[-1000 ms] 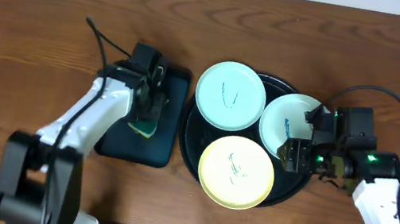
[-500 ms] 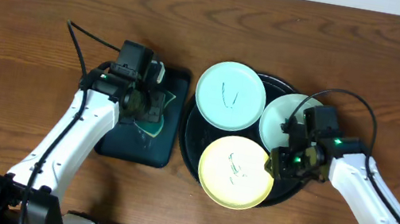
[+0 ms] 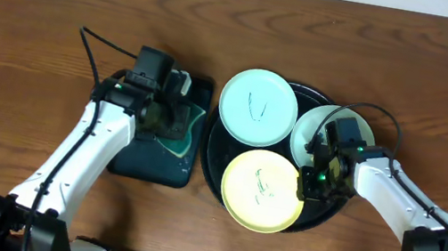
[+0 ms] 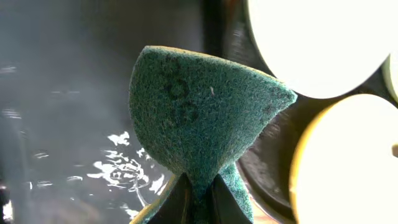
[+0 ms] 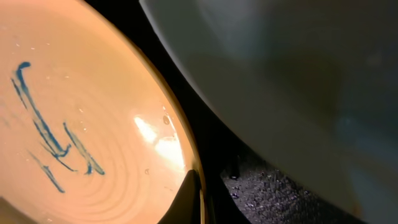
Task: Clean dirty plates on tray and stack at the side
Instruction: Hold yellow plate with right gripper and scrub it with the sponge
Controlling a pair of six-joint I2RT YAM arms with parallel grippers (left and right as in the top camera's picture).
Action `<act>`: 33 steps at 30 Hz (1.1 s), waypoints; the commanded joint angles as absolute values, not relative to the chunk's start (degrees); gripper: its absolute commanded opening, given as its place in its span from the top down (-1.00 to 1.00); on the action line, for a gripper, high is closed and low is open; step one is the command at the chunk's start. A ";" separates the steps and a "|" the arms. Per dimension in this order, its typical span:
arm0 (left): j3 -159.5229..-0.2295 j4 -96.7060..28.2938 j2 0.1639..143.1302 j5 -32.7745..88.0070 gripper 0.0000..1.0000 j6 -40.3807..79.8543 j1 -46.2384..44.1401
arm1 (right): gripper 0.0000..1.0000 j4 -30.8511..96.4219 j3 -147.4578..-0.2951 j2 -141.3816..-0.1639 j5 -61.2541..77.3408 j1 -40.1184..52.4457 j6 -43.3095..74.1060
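Three dirty plates lie on the round black tray [image 3: 212,158]: a mint-blue plate [image 3: 258,107] at the back, a white plate [image 3: 305,134] to the right, partly under my right arm, and a pale yellow plate [image 3: 260,192] in front. The yellow plate [image 5: 81,124] carries blue scribbles. My right gripper [image 3: 315,174] is shut on that plate's right rim, one finger [image 5: 189,198] lying on top of the edge. Over the rectangular tray [image 3: 146,163], my left gripper [image 3: 173,117] is shut on a green sponge [image 4: 199,106], which stands pinched above its fingertips [image 4: 177,205].
The rectangular dark tray sits just left of the round tray, its surface wet and glossy [image 4: 74,124]. Bare wooden table [image 3: 31,32] surrounds both trays. In the right wrist view the white plate [image 5: 298,81] overhangs the black tray floor [image 5: 273,193].
My right gripper has shifted left to the yellow plate's rim and closed on it. The left gripper with the sponge has moved slightly toward the round tray.
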State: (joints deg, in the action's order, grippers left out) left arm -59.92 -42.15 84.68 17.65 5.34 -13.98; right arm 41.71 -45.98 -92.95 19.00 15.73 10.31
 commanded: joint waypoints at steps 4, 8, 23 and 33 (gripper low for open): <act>-63.13 -37.10 83.96 23.20 0.85 12.29 -24.53 | 0.97 41.50 -45.58 -93.36 18.48 16.23 10.79; -63.13 -33.01 85.95 23.11 0.85 18.13 -33.41 | 0.97 41.41 -45.58 -93.36 18.46 16.23 11.16; -63.11 -25.63 102.24 19.42 0.85 34.20 -46.81 | 0.98 41.52 -45.58 -93.36 18.46 16.23 11.14; -63.57 -36.10 102.69 -5.10 0.85 34.17 -43.42 | 0.97 41.56 -45.58 -93.36 18.46 16.23 11.14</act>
